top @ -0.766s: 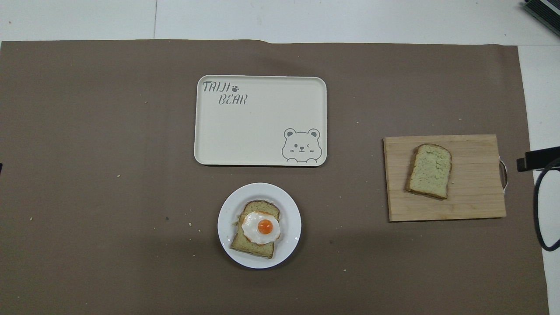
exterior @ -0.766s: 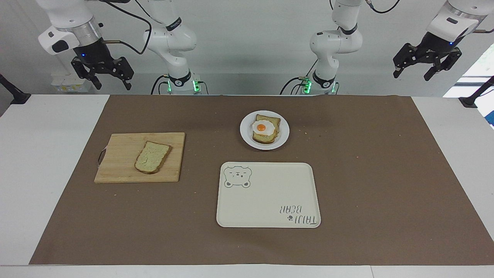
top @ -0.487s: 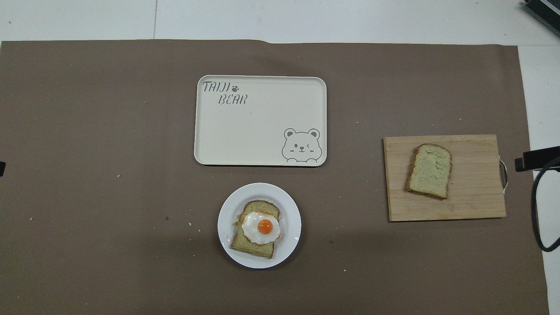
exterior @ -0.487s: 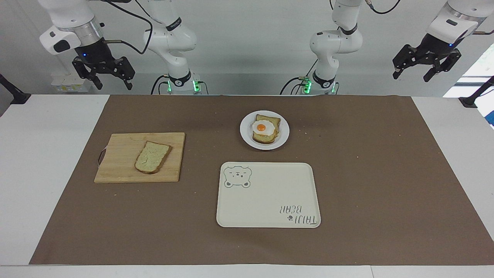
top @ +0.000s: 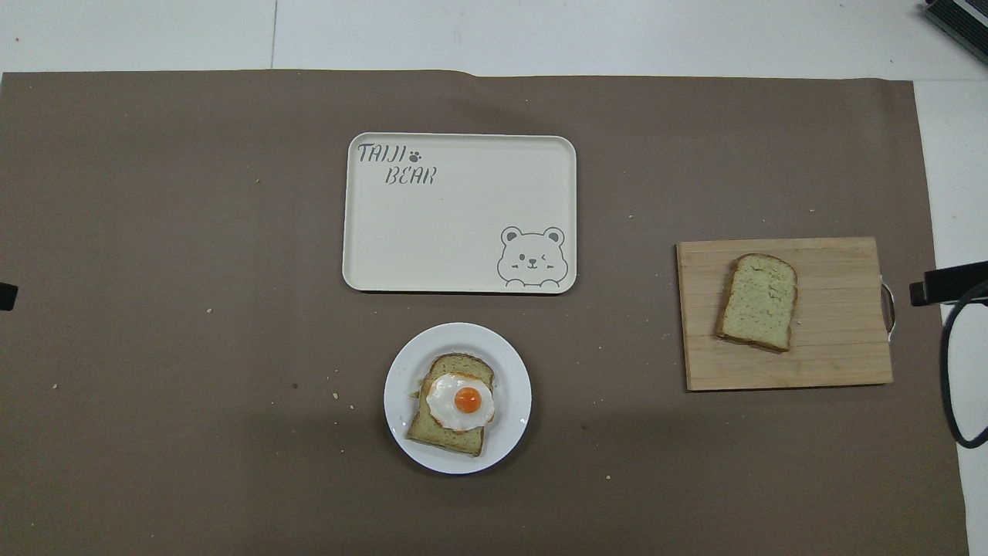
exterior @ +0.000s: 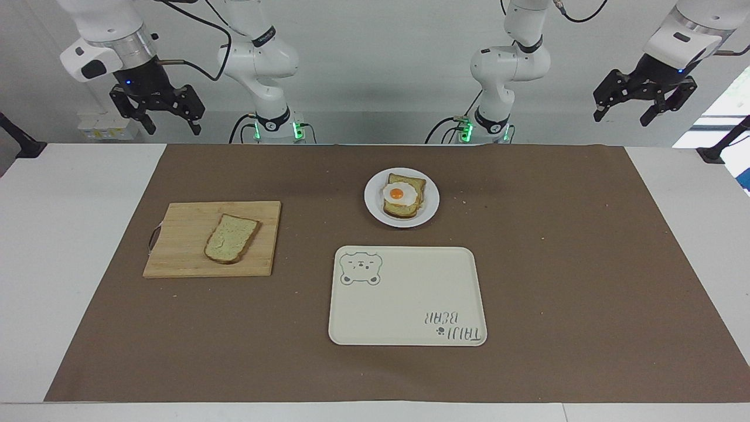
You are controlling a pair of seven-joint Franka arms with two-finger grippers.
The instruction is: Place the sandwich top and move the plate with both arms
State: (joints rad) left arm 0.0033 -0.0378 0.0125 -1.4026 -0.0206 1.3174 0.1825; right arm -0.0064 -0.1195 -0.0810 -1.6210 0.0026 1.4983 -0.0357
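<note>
The sandwich top (exterior: 231,238) (top: 758,302), a pale slice with a brown crust, lies flat on a wooden cutting board (exterior: 176,258) toward the right arm's end of the table. The small white plate (exterior: 373,210) (top: 401,432) sits mid-table near the robots and carries bread with a fried egg (exterior: 397,193) (top: 463,400). My right gripper (exterior: 171,124) hangs open and empty, high up, midway between the table's front and back, above the board's end. Over the other end, my left gripper (exterior: 622,116) is also open, empty and high.
A cream rectangular tray (exterior: 404,305) (top: 463,232) with a bear drawing lies just farther from the robots than the plate. A brown mat (exterior: 556,264) covers most of the table, with crumbs scattered on it. Black stands (exterior: 23,146) sit at both table ends.
Both grippers have hardly moved. The bread, plate, board and tray have not moved.
</note>
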